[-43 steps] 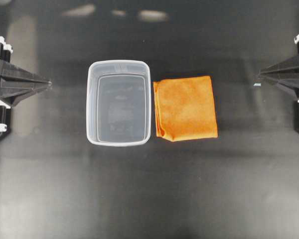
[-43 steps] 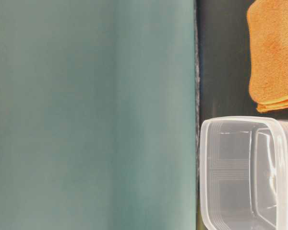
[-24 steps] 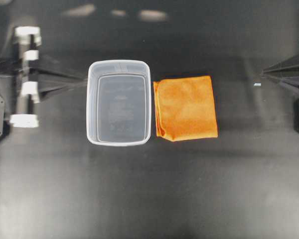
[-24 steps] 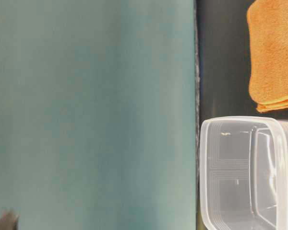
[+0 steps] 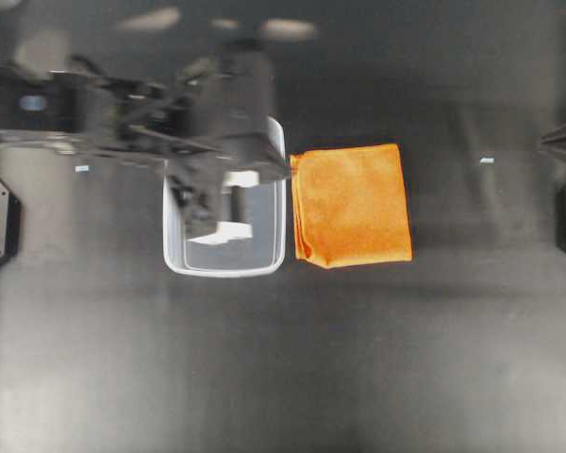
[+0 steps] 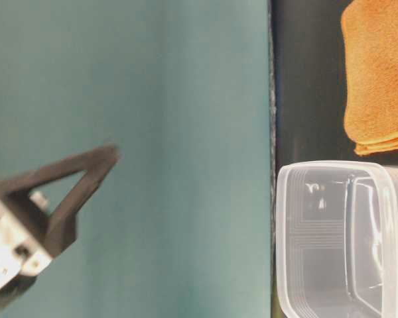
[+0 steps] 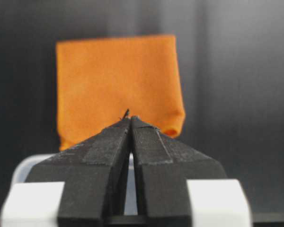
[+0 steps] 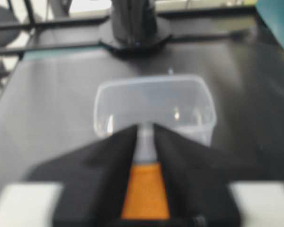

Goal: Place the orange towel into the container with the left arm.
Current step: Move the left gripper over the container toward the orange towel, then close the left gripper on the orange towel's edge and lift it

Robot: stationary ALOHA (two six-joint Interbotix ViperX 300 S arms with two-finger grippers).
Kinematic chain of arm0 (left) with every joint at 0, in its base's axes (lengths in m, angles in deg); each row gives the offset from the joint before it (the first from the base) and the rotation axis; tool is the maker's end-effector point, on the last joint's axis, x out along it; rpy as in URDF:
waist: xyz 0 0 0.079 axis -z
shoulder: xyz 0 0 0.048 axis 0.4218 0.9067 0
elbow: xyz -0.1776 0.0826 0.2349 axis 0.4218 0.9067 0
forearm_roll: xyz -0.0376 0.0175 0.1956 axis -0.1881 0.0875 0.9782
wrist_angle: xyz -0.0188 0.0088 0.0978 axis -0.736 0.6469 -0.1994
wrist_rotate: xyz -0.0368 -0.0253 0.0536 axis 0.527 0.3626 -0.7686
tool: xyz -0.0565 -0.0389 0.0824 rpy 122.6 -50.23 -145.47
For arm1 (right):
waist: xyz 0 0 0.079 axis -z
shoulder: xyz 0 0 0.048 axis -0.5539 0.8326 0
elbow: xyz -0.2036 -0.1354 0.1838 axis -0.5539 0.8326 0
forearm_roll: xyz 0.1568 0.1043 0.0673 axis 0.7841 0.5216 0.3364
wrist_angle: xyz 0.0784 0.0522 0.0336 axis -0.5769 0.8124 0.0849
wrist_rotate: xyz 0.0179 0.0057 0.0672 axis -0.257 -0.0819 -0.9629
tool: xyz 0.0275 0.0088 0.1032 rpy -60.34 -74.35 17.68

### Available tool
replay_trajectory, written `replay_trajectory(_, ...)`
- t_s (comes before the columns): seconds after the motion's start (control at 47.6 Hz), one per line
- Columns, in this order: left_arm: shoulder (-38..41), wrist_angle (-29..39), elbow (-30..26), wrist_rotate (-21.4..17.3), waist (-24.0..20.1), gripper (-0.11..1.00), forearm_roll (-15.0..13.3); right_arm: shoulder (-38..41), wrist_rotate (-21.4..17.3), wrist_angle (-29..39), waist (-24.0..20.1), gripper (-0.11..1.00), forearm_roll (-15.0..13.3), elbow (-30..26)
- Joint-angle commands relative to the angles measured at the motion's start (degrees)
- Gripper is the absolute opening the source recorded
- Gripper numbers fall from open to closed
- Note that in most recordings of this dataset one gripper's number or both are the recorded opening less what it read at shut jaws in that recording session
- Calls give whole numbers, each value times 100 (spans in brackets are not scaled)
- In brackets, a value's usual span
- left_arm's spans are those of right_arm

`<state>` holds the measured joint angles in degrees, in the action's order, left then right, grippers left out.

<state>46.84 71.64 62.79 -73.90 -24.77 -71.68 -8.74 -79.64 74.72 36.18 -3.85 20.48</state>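
The orange towel (image 5: 352, 205) lies folded flat on the black table, just right of the clear container (image 5: 224, 269). My left gripper (image 5: 285, 170) is shut and empty. It hangs above the container's right rim, pointing at the towel's near edge without touching it. In the left wrist view the shut tips (image 7: 130, 118) sit in front of the towel (image 7: 118, 75), with the container's rim (image 7: 23, 168) below. My right gripper (image 5: 550, 142) is at the far right edge. Its jaws (image 8: 145, 128) stand narrowly apart and empty, and the towel (image 8: 144, 189) shows between them.
The black table (image 5: 283, 368) surrounds both objects. A small white mark (image 5: 487, 160) lies right of the towel. A teal wall (image 6: 186, 99) fills the table-level view, where the left gripper (image 6: 111, 156) shows above the container (image 6: 338, 238). An arm base (image 8: 135, 23) stands behind the tub.
My left arm has swung from the left edge out over the container toward the towel. My right gripper has drawn back toward the right edge. Towel and container have not moved.
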Motion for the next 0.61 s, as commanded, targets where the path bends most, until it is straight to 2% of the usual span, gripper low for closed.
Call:
replay_trajectory(0.0, 404, 132, -527, -9, 0, 8, 26, 9, -9, 0, 62, 32, 26, -18)
replay_trajectory(0.084, 791, 167, -809, -176, 0, 26, 26, 26, -26, -26, 114, 57, 35, 18)
replay_trajectory(0.105, 879, 185, -870, -229, 0, 33, 26, 26, -35, -26, 123, 65, 35, 18)
replay_trajectory(0.168, 1169, 281, -1081, -413, 0, 53, 26, 26, -114, -44, 123, 78, 26, 26)
replay_trajectory(0.21, 1371, 387, -1230, -519, 0, 65, 26, 26, -132, -44, 123, 83, 26, 26)
replay_trajectory(0.273, 1775, 677, -1529, -703, 9, 81, 26, 18, -141, -44, 123, 82, 26, 62)
replay_trajectory(0.315, 2013, 879, -1740, -809, 0, 88, 26, 9, -149, -35, 132, 80, 26, 97)
replay_trajectory(0.357, 2241, 1081, -1951, -888, -18, 91, 26, -18, -158, -18, 132, 79, 26, 132)
replay_trajectory(0.441, 2610, 1318, -2276, -1011, -53, 90, 26, -62, -167, -9, 132, 80, 35, 167)
replay_trajectory(0.588, 3226, 1310, -2619, -1072, -176, 89, 26, -141, -220, -97, 141, 80, 26, 211)
